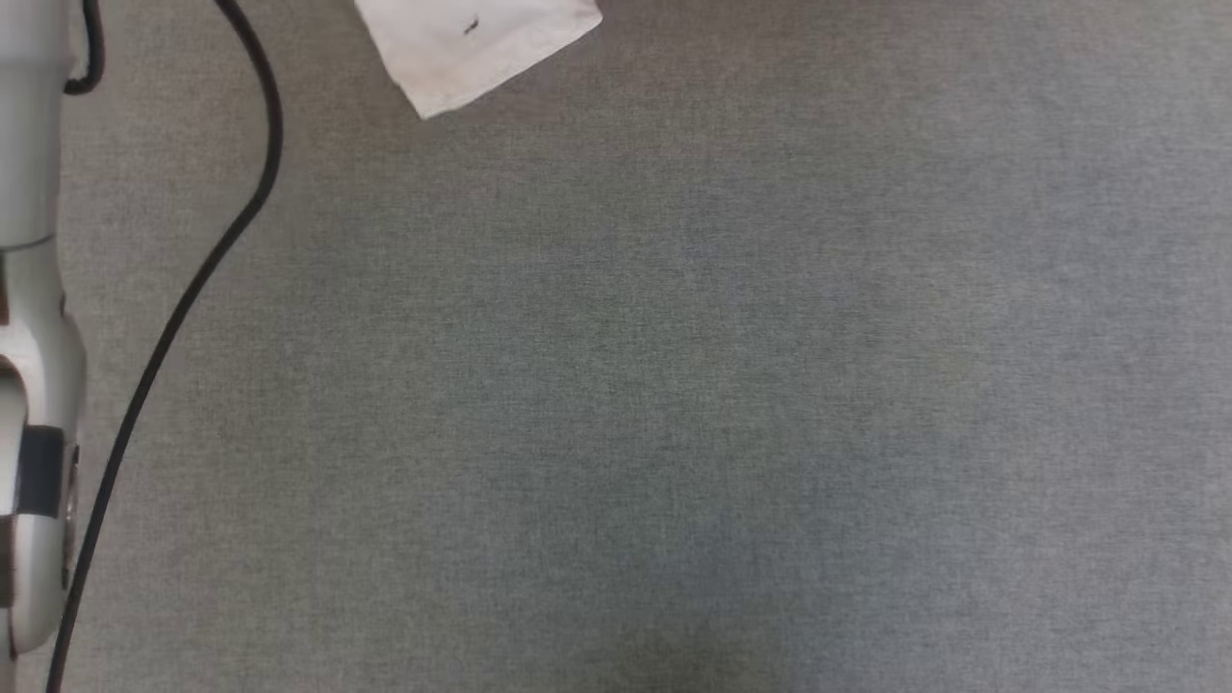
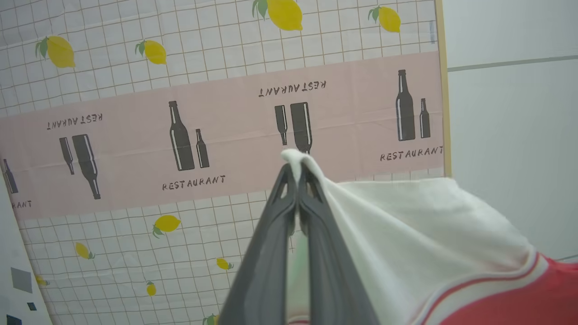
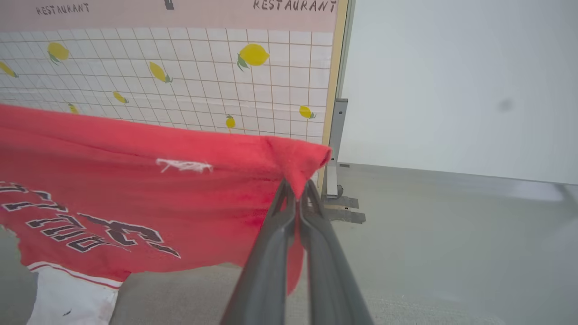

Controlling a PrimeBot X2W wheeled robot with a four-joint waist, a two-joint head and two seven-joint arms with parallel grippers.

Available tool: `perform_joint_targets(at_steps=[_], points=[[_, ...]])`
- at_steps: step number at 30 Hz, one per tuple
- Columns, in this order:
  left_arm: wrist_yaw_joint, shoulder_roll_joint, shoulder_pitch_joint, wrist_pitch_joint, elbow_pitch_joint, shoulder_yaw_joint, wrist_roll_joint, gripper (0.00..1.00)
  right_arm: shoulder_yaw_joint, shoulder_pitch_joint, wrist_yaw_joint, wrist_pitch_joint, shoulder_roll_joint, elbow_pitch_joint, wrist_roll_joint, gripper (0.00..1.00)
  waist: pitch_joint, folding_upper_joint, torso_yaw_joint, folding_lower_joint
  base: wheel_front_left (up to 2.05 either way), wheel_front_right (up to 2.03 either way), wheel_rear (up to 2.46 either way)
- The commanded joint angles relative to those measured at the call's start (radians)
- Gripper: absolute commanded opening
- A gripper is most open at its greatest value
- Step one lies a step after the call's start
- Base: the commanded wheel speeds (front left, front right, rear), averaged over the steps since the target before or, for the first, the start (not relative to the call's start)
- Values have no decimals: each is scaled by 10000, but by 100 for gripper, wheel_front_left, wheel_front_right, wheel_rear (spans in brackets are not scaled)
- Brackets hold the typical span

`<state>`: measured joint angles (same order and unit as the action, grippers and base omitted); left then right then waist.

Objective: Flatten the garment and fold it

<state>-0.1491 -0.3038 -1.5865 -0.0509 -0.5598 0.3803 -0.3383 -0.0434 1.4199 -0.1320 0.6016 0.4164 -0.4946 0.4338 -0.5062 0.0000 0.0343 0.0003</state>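
Head view: garment [image 1: 476,48] over grey, seemingly cloth-covered table top; lemon-print screen [image 3: 180,67] in the wrist views.

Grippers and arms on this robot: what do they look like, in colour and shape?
The left gripper and the right gripper each have two long, dark grey fingers tapering to slim tips, with small triangular cut-outs near the ends. The forearm in the head view is smooth and silvery pale with a black band; a black cable runs beside it.

Plain grey cloth-covered table top. A white sleeve of the shirt [image 1: 476,48] shows over its far part.
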Motion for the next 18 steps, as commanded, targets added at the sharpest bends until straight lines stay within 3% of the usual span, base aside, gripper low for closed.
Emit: perform_joint_targets(at_steps=[1,9,18], points=[[63,49,125,-243,-162,11,-29,0,-117,-99,13,-108,-71,-117,102,0,-18,0,-112,-3,0,0,0],[280,420,2443,-1550,-856,188,-442,0,-1255,-2431,13,-814,417,-15,1522,0,815,0,-474,-3,0,0,0],[48,320,6970,-2071,330,-126,-1047,0,-1798,-7000,13,-2057,533,608,3053,0,2967,0,-690,-3,0,0,0]])
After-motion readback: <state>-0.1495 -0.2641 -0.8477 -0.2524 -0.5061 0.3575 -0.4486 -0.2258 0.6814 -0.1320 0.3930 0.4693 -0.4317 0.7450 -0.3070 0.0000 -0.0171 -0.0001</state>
